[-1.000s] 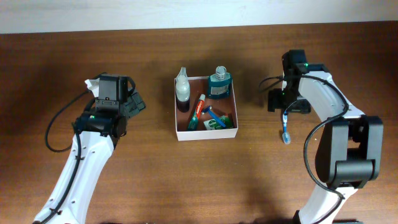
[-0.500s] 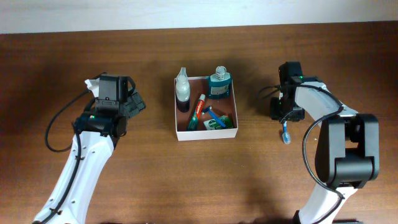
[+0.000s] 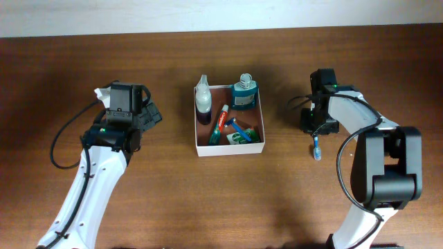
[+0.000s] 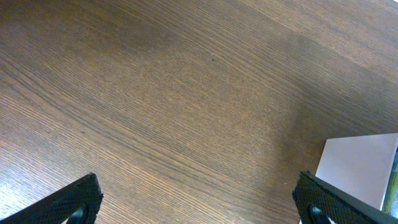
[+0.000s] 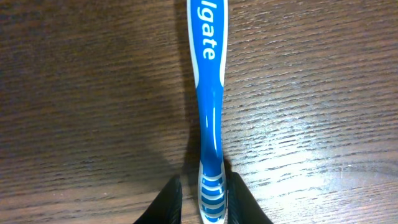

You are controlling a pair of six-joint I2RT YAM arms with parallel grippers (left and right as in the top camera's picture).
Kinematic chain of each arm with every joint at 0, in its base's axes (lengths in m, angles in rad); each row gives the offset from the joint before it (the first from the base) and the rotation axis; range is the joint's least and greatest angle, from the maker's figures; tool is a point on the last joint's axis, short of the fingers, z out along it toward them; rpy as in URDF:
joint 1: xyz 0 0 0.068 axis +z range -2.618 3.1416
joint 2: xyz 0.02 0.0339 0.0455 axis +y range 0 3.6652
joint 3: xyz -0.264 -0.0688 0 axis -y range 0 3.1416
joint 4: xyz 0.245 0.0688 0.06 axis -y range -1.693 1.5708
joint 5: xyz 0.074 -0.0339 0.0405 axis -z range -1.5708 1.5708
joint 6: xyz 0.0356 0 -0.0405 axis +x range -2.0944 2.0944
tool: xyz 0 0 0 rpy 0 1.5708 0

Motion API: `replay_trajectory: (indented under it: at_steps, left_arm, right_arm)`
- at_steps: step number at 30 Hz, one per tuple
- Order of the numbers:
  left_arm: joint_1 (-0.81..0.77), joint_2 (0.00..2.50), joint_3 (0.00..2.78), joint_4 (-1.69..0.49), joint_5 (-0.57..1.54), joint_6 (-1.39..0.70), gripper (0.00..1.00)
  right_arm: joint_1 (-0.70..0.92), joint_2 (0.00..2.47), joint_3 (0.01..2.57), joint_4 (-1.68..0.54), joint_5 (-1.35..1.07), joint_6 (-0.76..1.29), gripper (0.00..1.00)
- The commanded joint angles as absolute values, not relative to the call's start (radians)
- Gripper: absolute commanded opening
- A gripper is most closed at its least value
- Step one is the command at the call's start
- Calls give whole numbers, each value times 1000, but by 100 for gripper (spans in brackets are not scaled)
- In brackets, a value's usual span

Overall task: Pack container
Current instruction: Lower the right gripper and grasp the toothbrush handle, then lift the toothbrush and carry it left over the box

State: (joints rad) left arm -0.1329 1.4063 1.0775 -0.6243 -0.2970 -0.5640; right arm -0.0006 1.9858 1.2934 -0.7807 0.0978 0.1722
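Two grippers flank the work, and the risks differ on each side. Farthest left, the left gripper (image 4: pixel 199 200) hangs over bare table (image 3: pixel 166 194) with its fingers spread wide and nothing between them. It is clear of everything, so its only likely fault is swinging inward and nudging the box out of place.

At the centre sits the container (image 3: pixel 228 149), square and white-walled, well apart from both arms. It holds a clear bottle (image 3: pixel 203 100) in its far-left corner, a teal mouthwash bottle (image 3: pixel 243 93) at the far wall, a red toothpaste tube (image 3: pixel 221 119) and a green packet (image 3: pixel 239 138). Room is tight, so a long item dropped crosswise could bridge the rim or knock a bottle over.

To the right, the blue toothbrush (image 5: pixel 210 93) lies flat on the table beside the container. The right gripper (image 5: pixel 204 202) has narrowed around the brush's middle, a finger close on each side. Whether the pads press the plastic cannot be told from the wrist view.

That grip is the main hazard. With so little handle between the fingers, the brush may droop, pivot or slip out on lifting. A swinging brush head could also catch the near wall of the container on the way across.
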Motion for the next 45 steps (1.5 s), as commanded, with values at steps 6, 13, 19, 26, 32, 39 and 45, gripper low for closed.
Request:
replay_trajectory:
  at_steps: [6, 13, 19, 26, 32, 39, 45]
  left_arm:
    - [-130, 1394, 1085, -622, -315, -555, 99]
    - [-130, 1394, 1085, -622, -314, -555, 99]
    - [-130, 1394, 1085, -622, -314, -555, 99]
    - [-130, 1394, 1085, -622, -314, -555, 99]
    - [-130, 1394, 1085, -622, -314, -555, 99]
    - [-130, 1394, 1085, -622, -314, -555, 99]
    - [-130, 1394, 1085, -622, -314, -555, 99]
  right_arm:
    - [-1, 1991, 1288, -780, 117, 174, 12]
    - [-1, 1991, 1288, -780, 117, 174, 9]
    - [-1, 1991, 1288, -780, 117, 174, 4]
    - [-1, 1990, 1352, -864, 112, 175, 4]
    - [10, 1990, 1624, -1169, 45, 200, 4]
    - [122, 1990, 1824, -1324, 34, 164, 4]
    - [239, 1990, 1835, -1377, 35, 154, 4]
